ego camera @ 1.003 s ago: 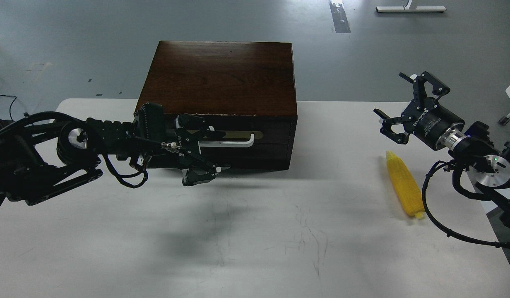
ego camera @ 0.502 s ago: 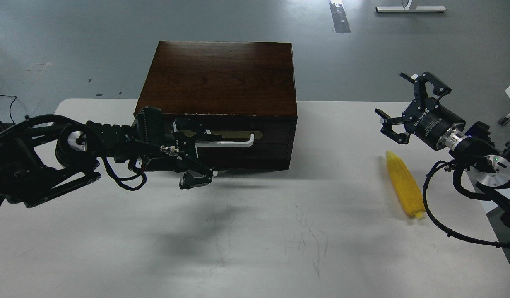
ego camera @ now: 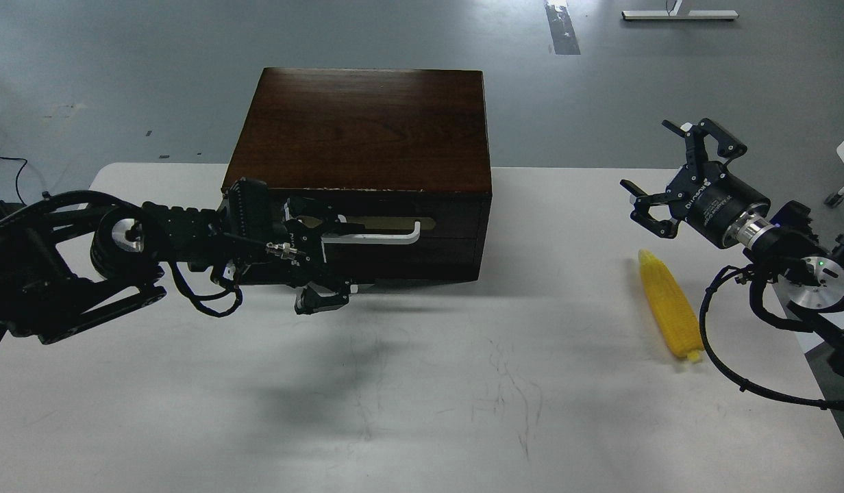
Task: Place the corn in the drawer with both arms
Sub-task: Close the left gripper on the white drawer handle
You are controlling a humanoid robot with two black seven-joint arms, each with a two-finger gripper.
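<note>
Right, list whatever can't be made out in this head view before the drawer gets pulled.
- Left gripper: black against the dark drawer front; whether its jaws hold the white handle cannot be told.
- Drawer interior: hidden, the front sits closed against the box.
- Handle's left end: covered by the left gripper.
- Underside of the corn: it lies against the table.
- Right arm beyond the wrist: cut off by the right edge.

Grey glossy floor (ego camera: 155, 61) behind a scuffed white table (ego camera: 422, 383); white furniture base (ego camera: 679, 14) far back.

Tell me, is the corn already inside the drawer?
No, the corn lies on the white table, to the right of the closed drawer, below the open right gripper.
</note>
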